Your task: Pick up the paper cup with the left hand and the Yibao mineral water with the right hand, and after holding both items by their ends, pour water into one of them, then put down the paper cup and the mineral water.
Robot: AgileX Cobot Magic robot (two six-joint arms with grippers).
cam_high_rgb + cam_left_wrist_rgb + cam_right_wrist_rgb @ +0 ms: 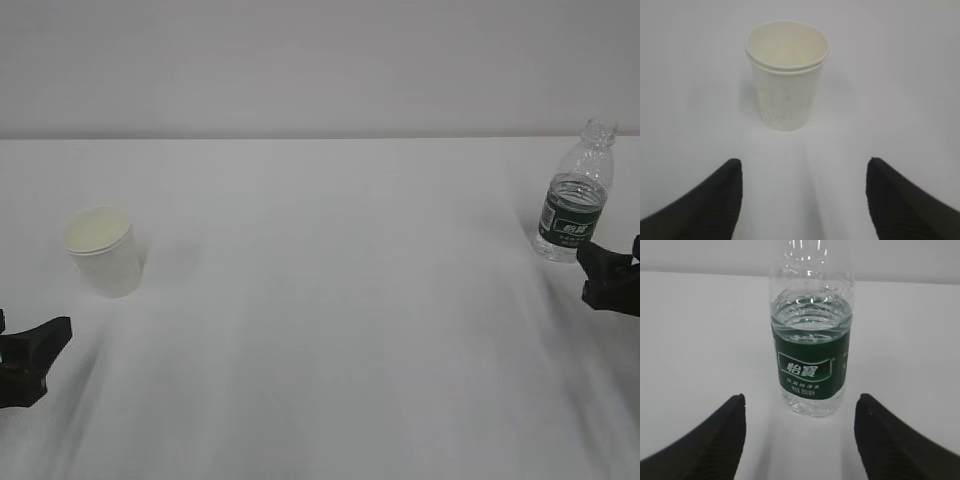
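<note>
Both arms look to be at the approach step, with nothing picked up yet. The paper cup (103,250) stands upright on the left side of the white bench (330,330), its mouth open and, as far as I can see, nothing in it. The left claw (802,192) sits just short of it, jaws spread wide and empty, the cup centred in the gap ahead. Over on the right, the water bottle (575,195) stands upright near the far right of the bench, partly filled, and I see no cap on its neck. The right claw (800,430) is lined up on it the same way, jaws apart and holding nothing, the green label facing it. Next, I'd judge, each claw needs to slide forward until its jaws straddle its object, then close; gently on the cup, since thin paper will likely crush. There is plenty of bare bench between the two, so bringing them together to pour should meet nothing. The bottle stands close to the picture's right side, and I can't tell how near the bench's edge is there.
</note>
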